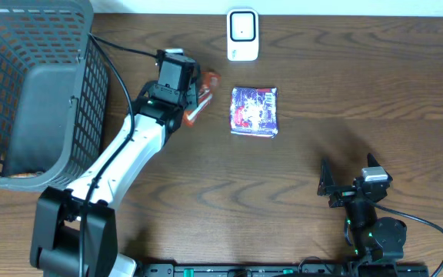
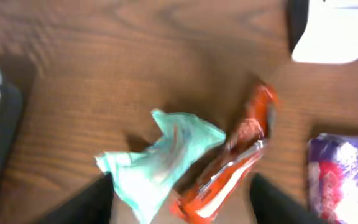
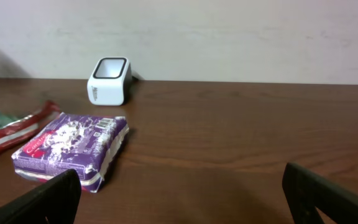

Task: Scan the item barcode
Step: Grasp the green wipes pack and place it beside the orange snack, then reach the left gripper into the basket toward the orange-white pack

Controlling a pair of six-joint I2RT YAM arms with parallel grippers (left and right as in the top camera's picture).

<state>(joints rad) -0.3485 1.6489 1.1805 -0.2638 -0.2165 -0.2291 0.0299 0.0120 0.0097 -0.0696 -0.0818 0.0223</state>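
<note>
Left gripper (image 2: 182, 205) is hovering well above the table (image 1: 344, 85), its jaws standing wide apart. Below them are lying two small things: a crumpled teal wrapper (image 2: 160, 158) and, touching it on the right, an orange packet (image 2: 235, 162). The wrist view is blurring, but neither finger is looking pressed onto either one, so I am calling nothing held.

Both packets are sitting just near and left of the white scanner (image 1: 242, 35), which is standing at the far edge. A purple packet (image 1: 254, 111) is lying flat to their right, directly in front of the scanner. The grey basket (image 1: 21, 85) is waiting at the far left.

Right gripper (image 3: 180, 199) is resting at the near right, fully open and empty, well apart from everything.

I am reading this as the handling step beside the scanner, with the orange packet as the likely item. Whether it is being picked or parted with, I cannot tell.

Any next grasp is calling for care. The jaws are well above both wrappers, so closing here would grip neither. The barcode side will need turning toward the scanner window.
</note>
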